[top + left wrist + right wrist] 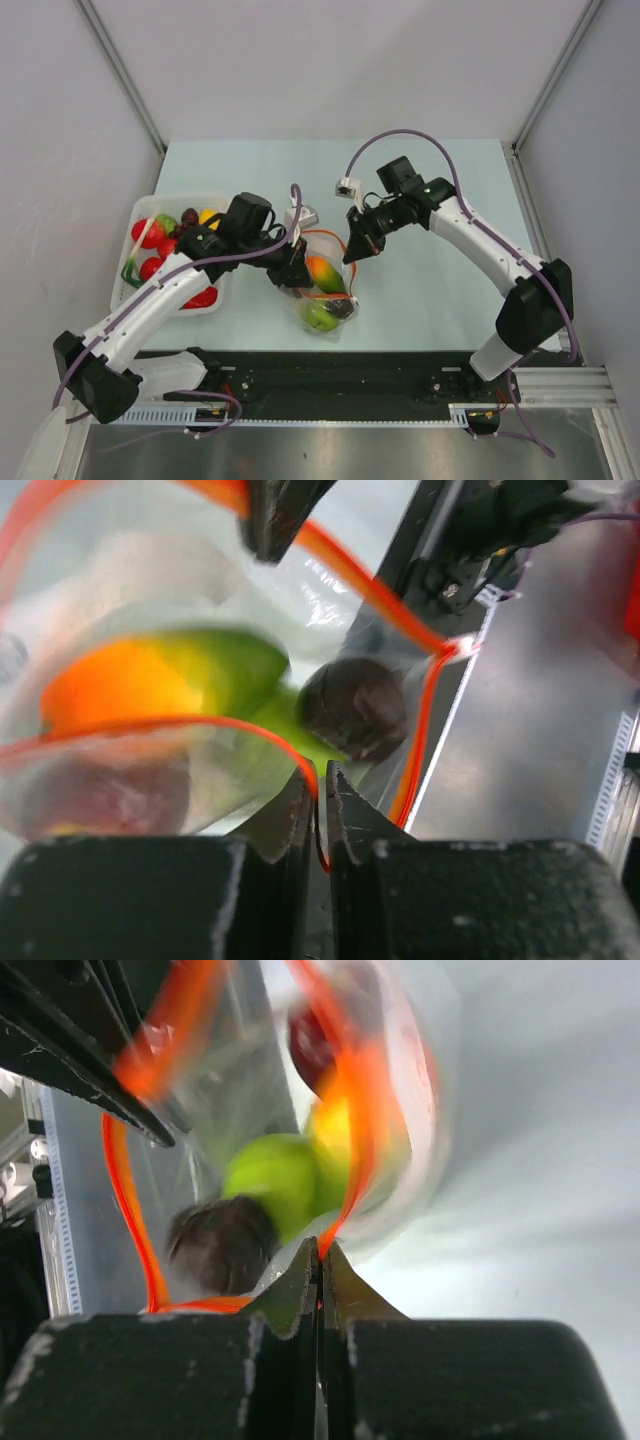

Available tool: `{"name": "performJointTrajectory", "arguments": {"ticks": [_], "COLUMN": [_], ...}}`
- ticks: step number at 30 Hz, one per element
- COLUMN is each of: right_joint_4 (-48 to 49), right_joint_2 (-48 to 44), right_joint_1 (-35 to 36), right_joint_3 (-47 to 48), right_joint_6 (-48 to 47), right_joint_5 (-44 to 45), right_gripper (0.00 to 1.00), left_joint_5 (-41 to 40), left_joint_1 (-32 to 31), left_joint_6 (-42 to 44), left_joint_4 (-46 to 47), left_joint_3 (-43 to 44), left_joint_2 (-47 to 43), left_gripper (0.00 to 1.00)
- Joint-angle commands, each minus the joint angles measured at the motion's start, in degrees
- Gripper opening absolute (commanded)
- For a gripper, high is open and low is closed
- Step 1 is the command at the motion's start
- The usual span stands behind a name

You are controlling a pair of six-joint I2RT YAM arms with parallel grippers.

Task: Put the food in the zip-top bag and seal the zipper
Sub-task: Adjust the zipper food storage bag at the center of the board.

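I am holding the zip-top bag (325, 292) open near six o'clock on the counter (440, 200), left tool (320, 775) and right tool (320, 1250) each pinching its unsealed zipper (380, 595), some food (320, 270) inside, more waiting in the tray (175, 198) at nine o'clock.

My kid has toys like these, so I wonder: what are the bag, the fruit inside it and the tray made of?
The zip-top bag looks like thin clear plastic film: glossy, creased, see-through. The food inside seems moulded plastic or foam, smooth and bright; I cannot tell which. The tray looks like stiff milky-white plastic holding its raised rim.
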Motion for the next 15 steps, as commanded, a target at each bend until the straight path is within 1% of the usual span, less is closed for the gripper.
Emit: {"name": "performJointTrajectory", "arguments": {"ticks": [1,3,4,5,6,7,8,9,10,11,12,13,14,15], "right_joint_4": [-3.75,-4.90,-4.99,-4.91,-4.73,-3.77,-3.33,-2.89,-2.71,-2.62,-2.53,-2.71,-2.88,-3.06], "right_joint_2": [2.64,1.94,0.80,0.36,-0.08,-0.44,-0.44,-0.27,0.52,0.96,1.49,2.10,2.89,3.42], "right_joint_1": [-0.28,-0.46,-0.46,-0.46,-0.37,-0.11,-0.19,-0.11,-0.11,0.07,0.24,0.42,0.77,0.86], "right_joint_3": [3.55,4.08,4.34,4.26,4.26,3.99,4.08,4.17,4.52,5.30,6.01,6.45,7.50,7.94], "right_joint_6": [-5.08,-5.08,-5.08,-4.99,-4.82,-4.55,-4.29,-3.77,-3.76,-3.67,-3.67,-3.76,-3.93,-4.11], "right_joint_5": [1.02,0.41,-0.38,-0.82,-1.09,-1.09,-1.18,-1.27,-1.79,-2.14,-2.41,-2.58,-2.58,-2.41], "right_gripper": [0.00,0.00,0.00,0.00,0.00,0.00,0.00,0.00,0.00,0.00,0.00,0.00,0.00,0.00], "left_joint_5": [-3.25,-3.09,-1.26,0.15,1.56,4.53,5.69,6.31,6.92,8.67,8.60,7.21,4.24,3.51], "left_joint_1": [4.73,9.05,12.72,13.63,13.90,13.82,13.82,13.82,13.73,13.47,12.86,10.24,8.82,7.59], "left_joint_6": [-4.83,-5.61,-5.10,-0.83,3.22,7.35,14.70,17.64,20.37,27.45,31.26,34.69,40.29,42.35], "left_joint_4": [6.33,6.86,6.78,6.08,5.11,3.97,2.40,2.03,1.85,-0.32,-2.35,-4.45,-8.04,-9.30], "left_joint_3": [-2.88,-2.10,-1.48,-0.52,2.62,4.05,5.19,6.16,6.34,6.69,7.22,7.57,7.66,7.66], "left_joint_2": [-2.58,-3.20,-3.29,-3.29,-3.81,-4.34,-5.13,-6.09,-7.84,-8.29,-8.47,-8.13,-7.95,-7.86], "left_gripper": [0.18,0.22,0.36,0.43,0.51,0.71,0.79,0.85,0.94,0.95,0.95,0.96,0.96,0.96]}}
